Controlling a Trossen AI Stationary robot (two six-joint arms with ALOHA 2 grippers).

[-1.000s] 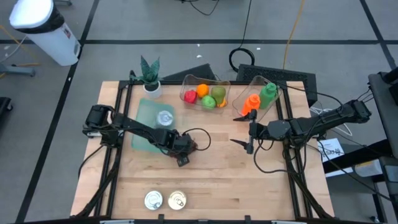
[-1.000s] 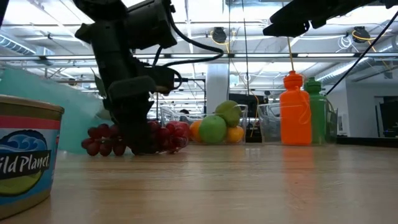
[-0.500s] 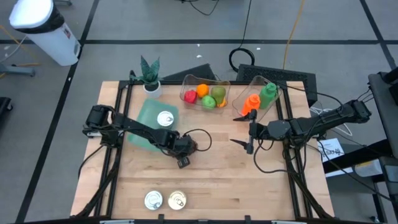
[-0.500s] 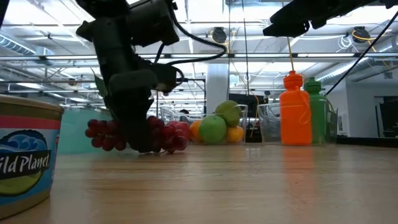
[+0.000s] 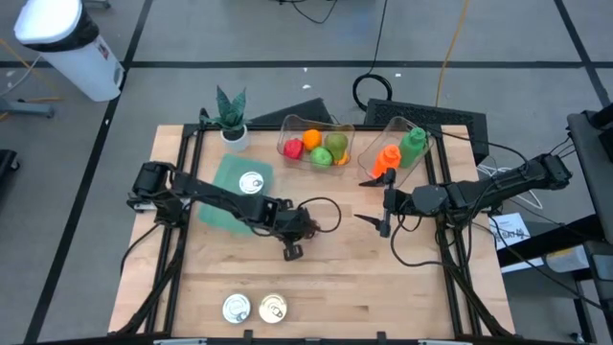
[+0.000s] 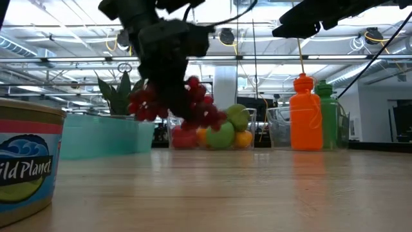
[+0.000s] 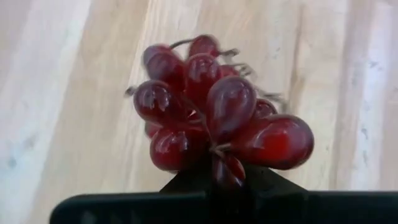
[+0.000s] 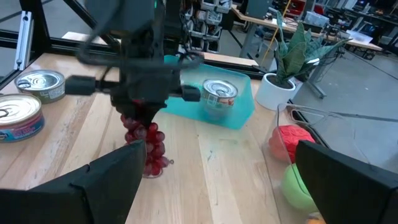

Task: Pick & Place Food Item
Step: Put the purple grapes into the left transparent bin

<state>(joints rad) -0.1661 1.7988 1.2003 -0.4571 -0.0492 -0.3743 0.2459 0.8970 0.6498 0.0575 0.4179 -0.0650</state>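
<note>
A grey floor [image 5: 239, 38] crossed by dark seam lines fills the upper part of the high view, with a white bin [image 5: 67, 43] at the upper left and black cables [image 5: 378, 86] near the top centre. In the low view, a ceiling of pipes and beams [image 6: 64, 58] spans the upper frame, with a pale column [image 6: 225, 87] at centre

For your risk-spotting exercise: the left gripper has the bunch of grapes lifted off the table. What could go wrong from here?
1. The red grapes dangle loosely below the left gripper; single grapes might drop off, or the bunch might slip.
2. The teal container already holds a can, so lowering the grapes there could knock it.
3. The open right gripper waits nearby; a wide swing might brush it.
</note>
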